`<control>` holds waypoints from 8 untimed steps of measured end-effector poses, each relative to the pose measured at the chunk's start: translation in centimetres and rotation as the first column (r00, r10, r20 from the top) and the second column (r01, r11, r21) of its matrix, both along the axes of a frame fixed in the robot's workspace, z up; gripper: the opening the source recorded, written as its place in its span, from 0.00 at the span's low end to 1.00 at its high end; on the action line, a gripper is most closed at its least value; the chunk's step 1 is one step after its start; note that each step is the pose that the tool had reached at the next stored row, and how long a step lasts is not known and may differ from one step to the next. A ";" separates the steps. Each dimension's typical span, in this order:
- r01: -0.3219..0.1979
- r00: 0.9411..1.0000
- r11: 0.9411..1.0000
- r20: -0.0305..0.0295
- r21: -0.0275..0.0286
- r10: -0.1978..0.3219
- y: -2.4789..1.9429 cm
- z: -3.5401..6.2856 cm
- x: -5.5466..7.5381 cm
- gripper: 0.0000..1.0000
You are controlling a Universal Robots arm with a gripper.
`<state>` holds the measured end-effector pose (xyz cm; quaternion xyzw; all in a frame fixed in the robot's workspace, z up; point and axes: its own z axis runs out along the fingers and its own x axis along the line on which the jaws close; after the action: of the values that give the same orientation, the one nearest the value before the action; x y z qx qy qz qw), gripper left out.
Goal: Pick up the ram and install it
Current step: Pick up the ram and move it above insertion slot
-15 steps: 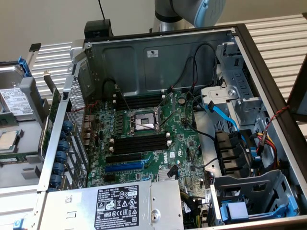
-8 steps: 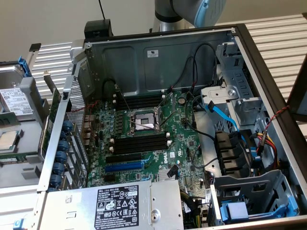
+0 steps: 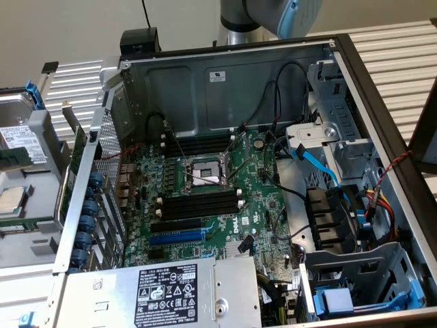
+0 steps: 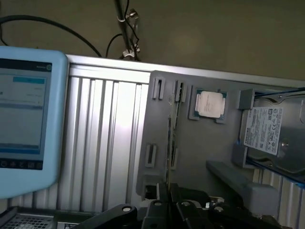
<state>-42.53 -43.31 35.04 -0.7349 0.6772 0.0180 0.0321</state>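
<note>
The ram is held in the claw above the gray tray, off the exterior view's left of the computer case. Its long axis runs straight away from the claw, which holds its nearer end. The claw is closed on the ram.

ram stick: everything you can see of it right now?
The ram is a long, thin board, seen edge-on from the wrist view as a dark sliver. It is held in the air by the claw, above the grey tray and its small grey clips. Its green face shows at the exterior view's left, outside the computer case.
</note>
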 end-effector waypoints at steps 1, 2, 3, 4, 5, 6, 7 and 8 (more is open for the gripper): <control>0.000 1.000 1.000 0.000 0.004 0.000 -0.01 0.44 0.2 0.14; -0.001 1.000 1.000 0.000 0.007 0.001 -0.01 0.84 0.4 0.14; -0.001 1.000 1.000 0.000 0.009 0.001 -0.02 1.15 0.7 0.14; -0.001 1.000 1.000 0.000 0.009 0.001 -0.03 1.43 1.0 0.14; -0.001 1.000 1.000 0.000 0.009 0.001 -0.04 1.66 1.3 0.14; -0.001 1.000 1.000 0.000 0.009 0.001 -0.05 1.90 1.6 0.14; -0.001 1.000 1.000 0.000 0.009 0.001 -0.05 2.12 1.9 0.14; -0.001 1.000 1.000 -0.001 0.009 0.001 -0.07 2.34 2.3 0.14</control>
<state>-40.28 -43.38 37.39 -0.7351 0.6767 0.0213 0.0351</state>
